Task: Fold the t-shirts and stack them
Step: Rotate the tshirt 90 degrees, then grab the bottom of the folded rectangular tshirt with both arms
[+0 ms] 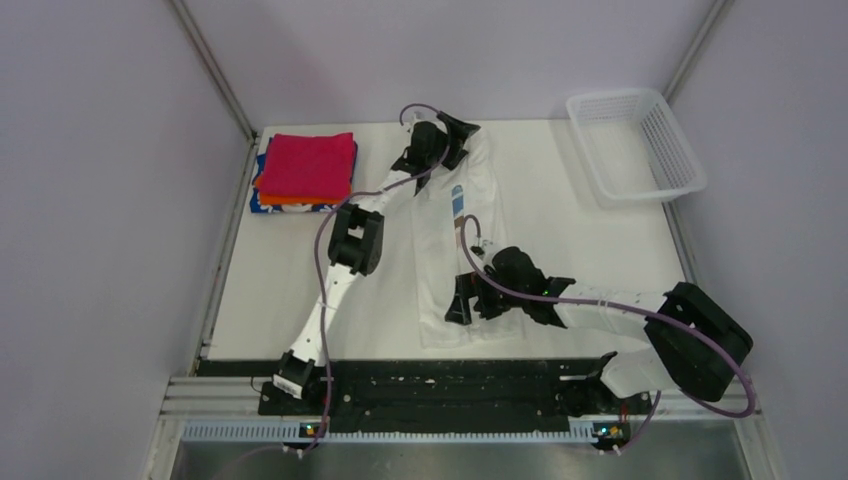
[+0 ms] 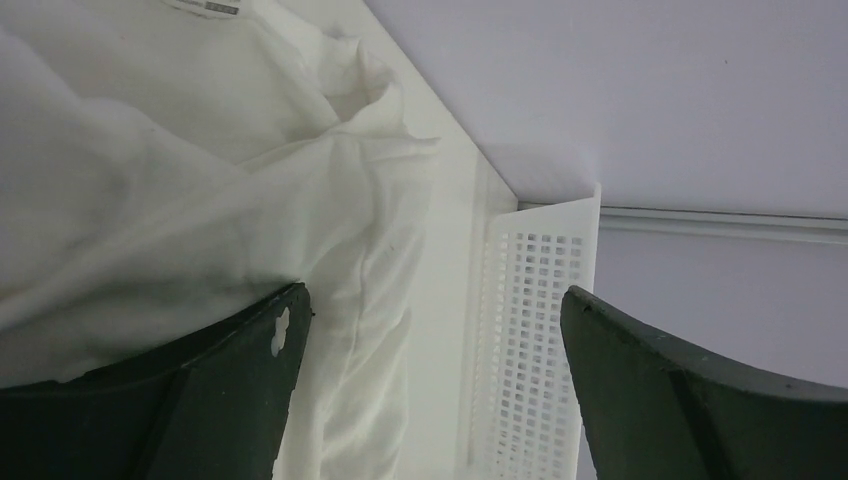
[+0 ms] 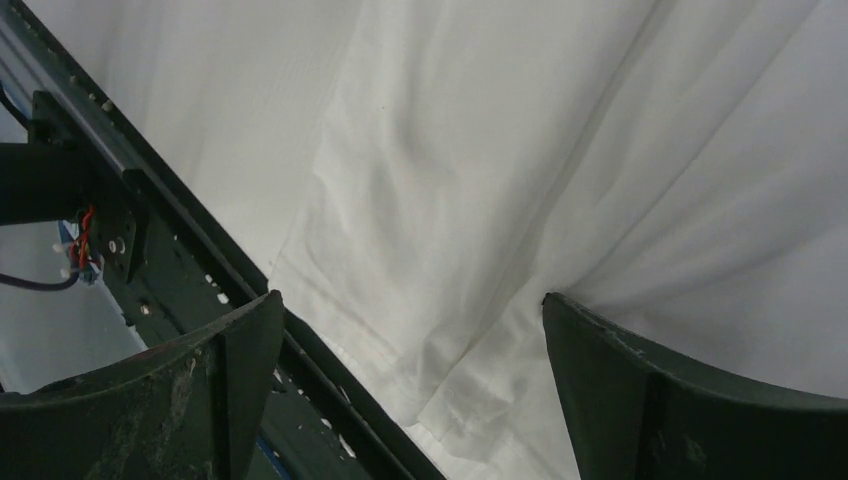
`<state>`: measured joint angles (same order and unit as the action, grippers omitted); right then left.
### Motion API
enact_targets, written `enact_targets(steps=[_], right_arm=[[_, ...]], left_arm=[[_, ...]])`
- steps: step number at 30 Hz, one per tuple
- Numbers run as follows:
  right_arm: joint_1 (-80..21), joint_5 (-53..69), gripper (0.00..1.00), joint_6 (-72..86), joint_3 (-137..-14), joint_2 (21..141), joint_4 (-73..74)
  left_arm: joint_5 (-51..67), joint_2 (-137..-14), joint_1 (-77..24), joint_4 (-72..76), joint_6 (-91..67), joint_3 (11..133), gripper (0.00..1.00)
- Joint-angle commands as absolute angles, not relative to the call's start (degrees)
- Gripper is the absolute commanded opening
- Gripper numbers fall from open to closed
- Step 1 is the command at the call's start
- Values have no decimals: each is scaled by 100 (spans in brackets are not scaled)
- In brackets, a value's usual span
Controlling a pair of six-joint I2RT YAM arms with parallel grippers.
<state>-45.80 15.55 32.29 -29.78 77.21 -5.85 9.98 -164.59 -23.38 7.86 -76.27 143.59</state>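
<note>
T-shirt beneath left fingers at far end, right fingers at near end, folded stack leftward, mesh basket rightward

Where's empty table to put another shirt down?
Bare table lies between the white shirt and the basket, and near-left, between the folded stack and the front rail. The middle is crowded: left arm and right arm reach over the shirt.
</note>
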Motion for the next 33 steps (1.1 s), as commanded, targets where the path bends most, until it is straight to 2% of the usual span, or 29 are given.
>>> enact_targets(steps=[1, 7, 9, 13, 16, 19, 24, 27, 31, 33], right_arm=[[-4733, 1638, 99, 2953, -3274, 7596, -561], [-4726, -145, 99, 3403, -3308, 6541, 478], [-4721, -593, 99, 3646, -3271, 6074, 856], [-4678, -1234, 99, 4101, -3147, 5125, 1794], [-4557, -1447, 99, 4407, -3002, 4628, 2543], [-4439, -1224, 98, 4527, -2791, 4322, 2868], [-4358, -906, 97, 4612, -2539, 4226, 2968], [-4346, -741, 95, 4531, -2490, 4324, 2995], [-4323, -632, 90, 4518, -2411, 4483, 2964], [-4318, -629, 82, 4507, -2356, 4563, 2928]], left_arm=[[663, -16400, -2389, 1467, -7321, 14505, 98], [1029, -15753, -2382, 1001, -6619, 14531, 98], [1259, -15277, -2394, 605, -6243, 14417, 99], [1623, -13802, -2519, -118, -5431, 13447, 99], [1559, -12327, -2748, -923, -4761, 12299, 98], [963, -10963, -3115, -1672, -4239, 10711, 99], [-186, -8787, -4068, -1846, -4092, 7709, 99], [-212, -7864, -4420, -1931, -4421, 6097, 99], [-223, -7123, -4842, -2301, -4989, 4850, 98], [203, -6973, -4940, -2430, -5267, 4461, 94]])
